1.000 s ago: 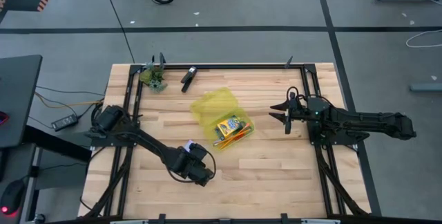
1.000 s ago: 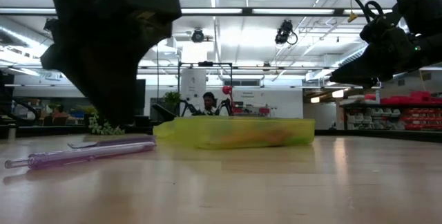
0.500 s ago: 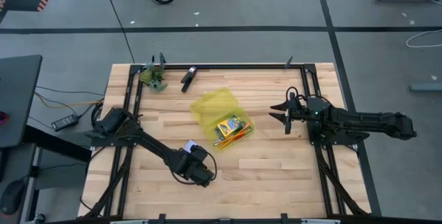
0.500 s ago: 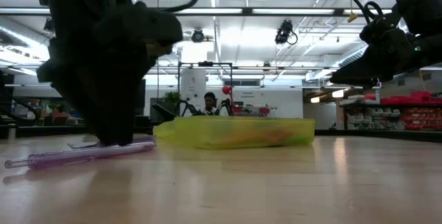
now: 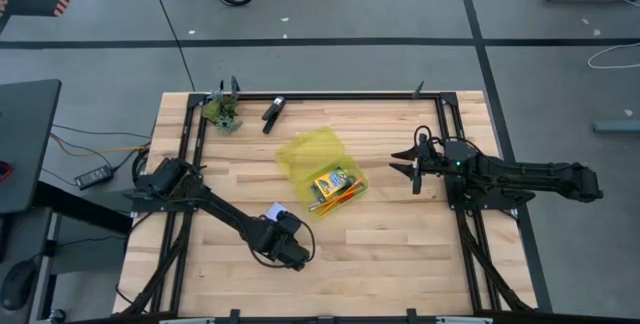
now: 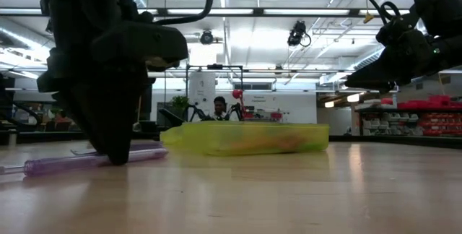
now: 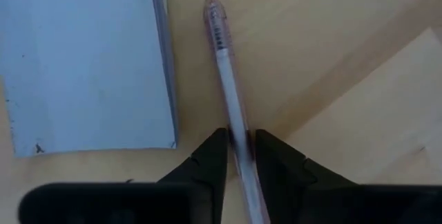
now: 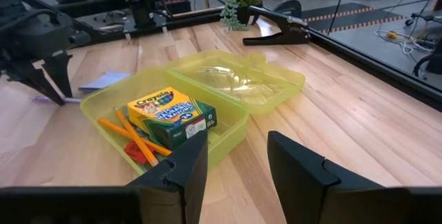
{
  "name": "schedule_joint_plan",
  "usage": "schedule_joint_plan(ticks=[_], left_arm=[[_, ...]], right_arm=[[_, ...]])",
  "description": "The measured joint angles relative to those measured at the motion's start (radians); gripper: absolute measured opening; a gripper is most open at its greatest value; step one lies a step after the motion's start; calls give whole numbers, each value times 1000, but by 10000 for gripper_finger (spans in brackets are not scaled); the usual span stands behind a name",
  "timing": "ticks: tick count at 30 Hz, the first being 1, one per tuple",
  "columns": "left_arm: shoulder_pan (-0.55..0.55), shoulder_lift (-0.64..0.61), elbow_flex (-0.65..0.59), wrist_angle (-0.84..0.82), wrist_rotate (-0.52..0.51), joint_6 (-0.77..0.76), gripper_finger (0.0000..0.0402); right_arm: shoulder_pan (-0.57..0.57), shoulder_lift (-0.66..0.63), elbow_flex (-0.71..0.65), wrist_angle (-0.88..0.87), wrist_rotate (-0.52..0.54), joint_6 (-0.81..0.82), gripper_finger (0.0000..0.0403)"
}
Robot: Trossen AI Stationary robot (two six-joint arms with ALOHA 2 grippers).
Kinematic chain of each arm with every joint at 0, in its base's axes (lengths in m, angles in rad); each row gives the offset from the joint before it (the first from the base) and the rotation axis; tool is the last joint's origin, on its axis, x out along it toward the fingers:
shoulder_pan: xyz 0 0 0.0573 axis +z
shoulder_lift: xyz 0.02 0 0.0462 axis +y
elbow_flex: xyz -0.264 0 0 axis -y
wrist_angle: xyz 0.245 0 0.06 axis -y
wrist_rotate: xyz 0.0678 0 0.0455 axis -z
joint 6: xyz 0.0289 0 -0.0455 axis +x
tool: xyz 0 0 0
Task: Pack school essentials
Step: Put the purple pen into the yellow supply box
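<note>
Left gripper (image 7: 241,156) straddles a thin translucent pink pen (image 7: 231,106) lying on the wooden table (image 5: 400,244) beside a pale blue note pad (image 7: 83,65), fingers apart either side, across its long axis, not yet clamped; right gripper (image 8: 235,156) waits open.

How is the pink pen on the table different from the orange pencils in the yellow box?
The pink pen lies on the bare wooden table, beside the note pad; the orange pencils lie inside the yellow case, next to the crayon box. The pen sits between the left pincer's fingers; nothing touches the pencils. The pen is see-through pink; the pencils are solid orange. Both are long, thin and lying flat.
</note>
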Motion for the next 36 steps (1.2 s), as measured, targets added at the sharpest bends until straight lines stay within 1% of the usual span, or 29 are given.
schedule_joint_plan(ticks=[6,10,24,36], left_arm=[[-5,6,0,1,0,11,48],[-6,6,0,0,-8,12,37],[-6,0,-1,-6,-42,41,32],[-5,6,58,-95,-69,78,30]], right_arm=[[0,0,0,0,0,0,157],[0,0,0,0,0,0,157],[0,0,0,0,0,0,157],[0,0,0,0,0,0,157]])
